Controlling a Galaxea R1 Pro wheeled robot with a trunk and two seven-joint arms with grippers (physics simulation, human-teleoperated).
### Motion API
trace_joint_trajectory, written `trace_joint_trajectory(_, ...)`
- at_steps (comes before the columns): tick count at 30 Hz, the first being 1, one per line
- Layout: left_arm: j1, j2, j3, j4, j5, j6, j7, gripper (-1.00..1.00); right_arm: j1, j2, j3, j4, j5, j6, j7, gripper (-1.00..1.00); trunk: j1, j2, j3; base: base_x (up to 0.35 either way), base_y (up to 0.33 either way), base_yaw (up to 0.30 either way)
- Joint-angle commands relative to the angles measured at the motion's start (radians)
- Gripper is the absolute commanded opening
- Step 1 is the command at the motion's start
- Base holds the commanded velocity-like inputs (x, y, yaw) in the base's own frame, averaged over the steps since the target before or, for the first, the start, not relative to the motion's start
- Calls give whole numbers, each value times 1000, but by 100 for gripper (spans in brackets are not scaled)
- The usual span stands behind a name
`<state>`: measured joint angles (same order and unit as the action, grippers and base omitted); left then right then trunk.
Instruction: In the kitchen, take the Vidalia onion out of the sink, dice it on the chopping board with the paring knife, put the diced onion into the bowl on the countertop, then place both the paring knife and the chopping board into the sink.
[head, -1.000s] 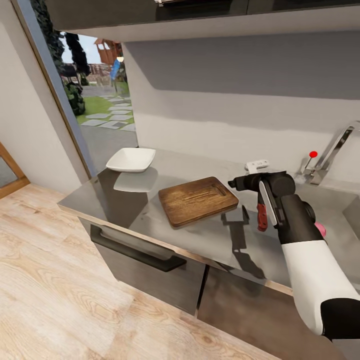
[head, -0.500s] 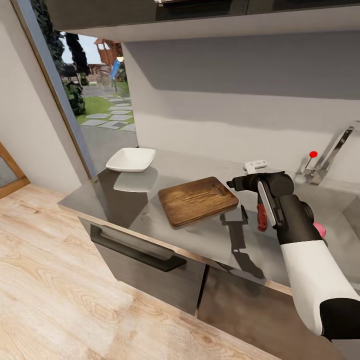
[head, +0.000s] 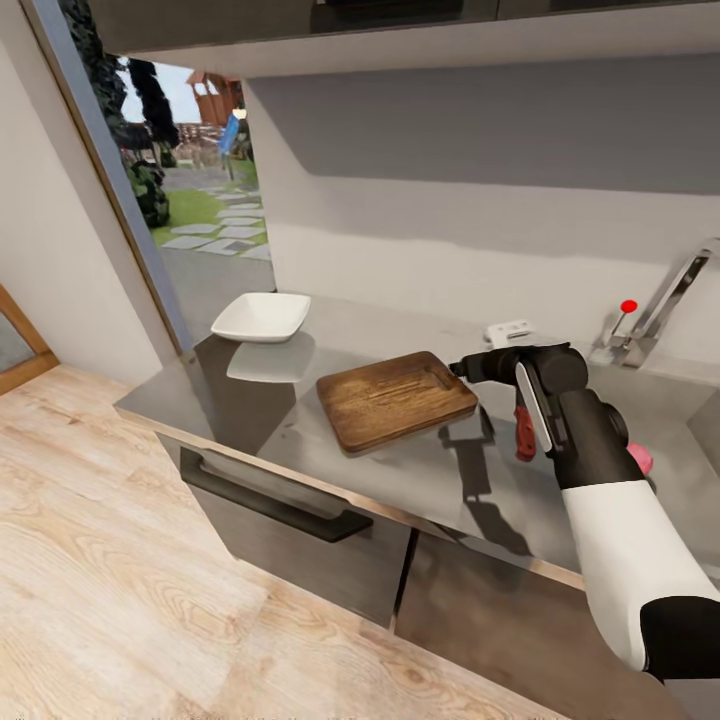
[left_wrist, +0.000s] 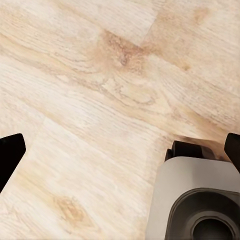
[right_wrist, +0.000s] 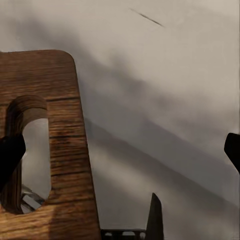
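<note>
The right arm (head: 620, 540) is glossy white with black joints and a black wrist.

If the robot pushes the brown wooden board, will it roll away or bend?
Probably neither. The chopping board lies flat on the countertop, so it would likely slide. It looks thick and stiff, so bending seems unlikely. The steel looks smooth, so it might slip easily.

board (head: 395, 398): brown, wood grain
bowl (head: 261, 318): white
knife (head: 523, 432): red handle
onion (head: 640, 459): pink
countertop (head: 440, 470): brushed grey
floor (head: 110, 590): pale wood grain
tap knob (head: 628, 306): red
</note>
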<state>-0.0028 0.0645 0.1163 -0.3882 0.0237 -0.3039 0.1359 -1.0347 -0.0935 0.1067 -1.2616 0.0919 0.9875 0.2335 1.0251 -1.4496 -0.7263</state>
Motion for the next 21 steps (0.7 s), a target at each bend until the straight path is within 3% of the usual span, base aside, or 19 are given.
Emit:
trace_joint_trajectory(1, 0, 0, 0, 0, 2, -3, 1, 100, -1, -1, 2, -1, 10, 4, 16, 100, 0, 0, -2, 0, 0, 0)
trace_joint_trajectory(21, 0, 0, 0, 0, 2, -3, 1, 100, -1, -3, 1, -2, 12, 3, 30, 100, 0, 0, -17, 0, 0, 0)
